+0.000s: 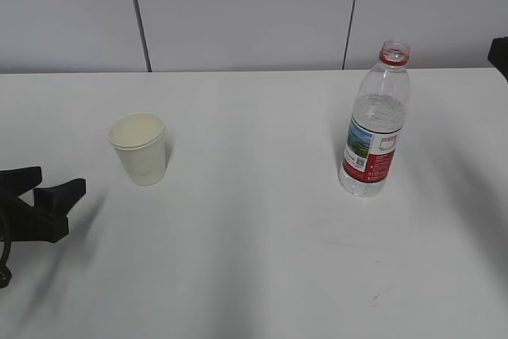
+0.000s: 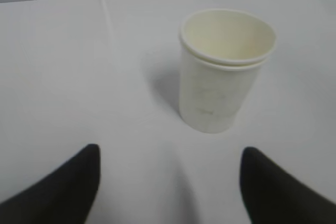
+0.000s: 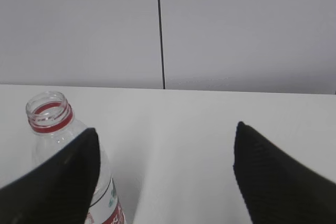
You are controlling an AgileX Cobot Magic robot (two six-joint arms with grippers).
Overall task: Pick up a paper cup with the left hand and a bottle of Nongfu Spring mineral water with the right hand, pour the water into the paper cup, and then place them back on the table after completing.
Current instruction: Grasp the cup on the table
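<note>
An off-white paper cup (image 1: 139, 148) stands upright on the left of the white table (image 1: 254, 260). My left gripper (image 1: 62, 180) is low at the left edge, short of the cup. In the left wrist view the left gripper (image 2: 170, 149) is open, and the paper cup (image 2: 223, 72) stands ahead, slightly right, apart from both fingers. The uncapped bottle (image 1: 375, 125) with a red neck ring and red label stands upright on the right, with clear water (image 1: 379, 113) inside. My right gripper (image 3: 165, 129) is open and empty. The bottle (image 3: 50, 119) is partly hidden behind its left finger (image 3: 63, 182).
A grey panelled wall (image 1: 238, 13) runs behind the table's far edge. A black part of the right arm (image 1: 500, 55) shows at the right edge of the exterior view. Bare tabletop lies between cup and bottle.
</note>
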